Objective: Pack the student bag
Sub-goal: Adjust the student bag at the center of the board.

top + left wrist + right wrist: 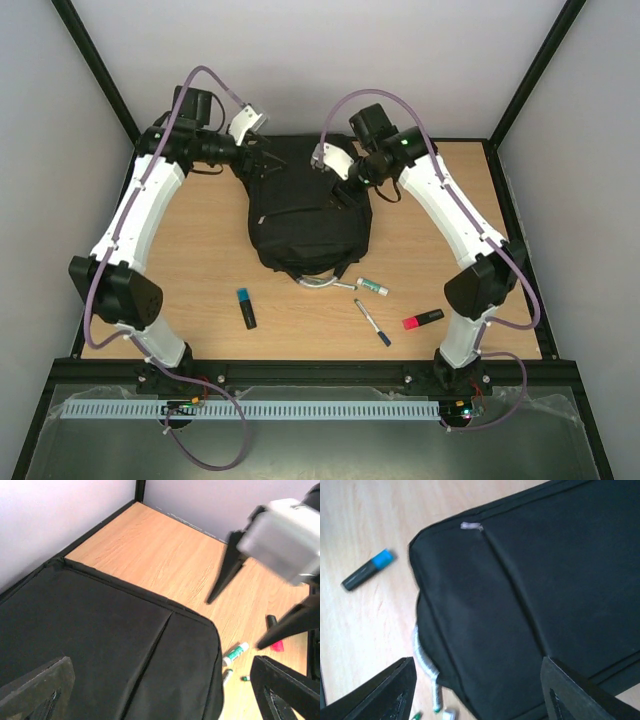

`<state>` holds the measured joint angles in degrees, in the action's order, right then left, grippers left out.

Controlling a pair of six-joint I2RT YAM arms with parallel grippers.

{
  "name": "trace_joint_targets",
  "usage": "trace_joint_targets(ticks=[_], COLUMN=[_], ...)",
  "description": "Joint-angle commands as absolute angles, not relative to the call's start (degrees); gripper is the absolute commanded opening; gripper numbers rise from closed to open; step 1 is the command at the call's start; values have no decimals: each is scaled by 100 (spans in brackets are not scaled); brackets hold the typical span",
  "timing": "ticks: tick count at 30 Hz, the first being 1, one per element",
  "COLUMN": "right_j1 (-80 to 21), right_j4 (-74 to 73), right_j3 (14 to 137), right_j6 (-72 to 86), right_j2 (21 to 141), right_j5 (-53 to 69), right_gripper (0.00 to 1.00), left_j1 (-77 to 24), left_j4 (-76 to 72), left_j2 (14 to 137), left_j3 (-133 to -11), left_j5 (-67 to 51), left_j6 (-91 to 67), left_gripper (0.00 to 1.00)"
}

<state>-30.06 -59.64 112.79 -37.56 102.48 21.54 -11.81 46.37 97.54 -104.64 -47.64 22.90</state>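
Top view: bag (305, 215) is lying flat at centre of table (200, 250), grey loop (318, 281) pointing to 6 o'clock. Left arm (150, 210) and right arm (450, 205) are angling inward over its 10 and 2 o'clock corners. Pens (372, 322) are lying at 5 to 7 o'clock, print too small to read.

Left wrist view: left gripper (161, 662) is hovering over bag, fingers wide apart, holding nothing. Right gripper (235, 624), blurred, is showing at 2 o'clock.

Right wrist view: right gripper (477, 661) is hanging above bag, fingers apart. Blue highlighter (367, 570) is lying at 10 o'clock.

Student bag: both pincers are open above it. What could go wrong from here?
The student bag looks closed, so nothing can go in yet. The left pincer and right pincer hang close together over its far end and could collide. Dragging the bag might push the green-capped marker beside it.
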Motion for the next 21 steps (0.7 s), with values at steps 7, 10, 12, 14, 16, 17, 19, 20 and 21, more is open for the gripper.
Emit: trace_joint_targets(ticks=[7,10,12,14,16,17,19,20,21], right_j1=[-2966,-2971,-2971,-2960,-2930,-2919,-2866,-2820,-2763], right_j4=[-5338,-5168,-5006,-4878,-4757,-4676,-4586,-4534,-4481], right_j3=[11743,11499,11218,11060,10906,10848,10734,10682,10631], right_j6=[-2574,-2504,-2424,-2308,-2155,-2107,-2050,-2011,-1978], right_j2=[11291,11485,11624,11785,11914,11966,12093,12149,12210], right_j5=[2323,2118,1877,1739,1601,1445,1127,926,731], right_gripper=[69,69,68,67,65,65,64,63,63], left_j1=[-526,-379,-282,-197,-157,-156,-150,-149,-149], left_j4=[4091,4506,4678,4753,4789,4780,4629,4500,4371], left_j2=[9336,9386,9445,9455,9436,9421,9376,9351,9328], left_j3=[-9267,-8844,-8474,-8058,-7616,-7366,-6993,-6830,-6685], left_j5=[-4172,-4022,-3859,-3794,-3761,-3682,-3544,-3476,-3416], left_j6=[1606,2640,3334,3893,4472,4684,4962,5044,5091], left_gripper=[95,77,65,61,58,57,54,54,53])
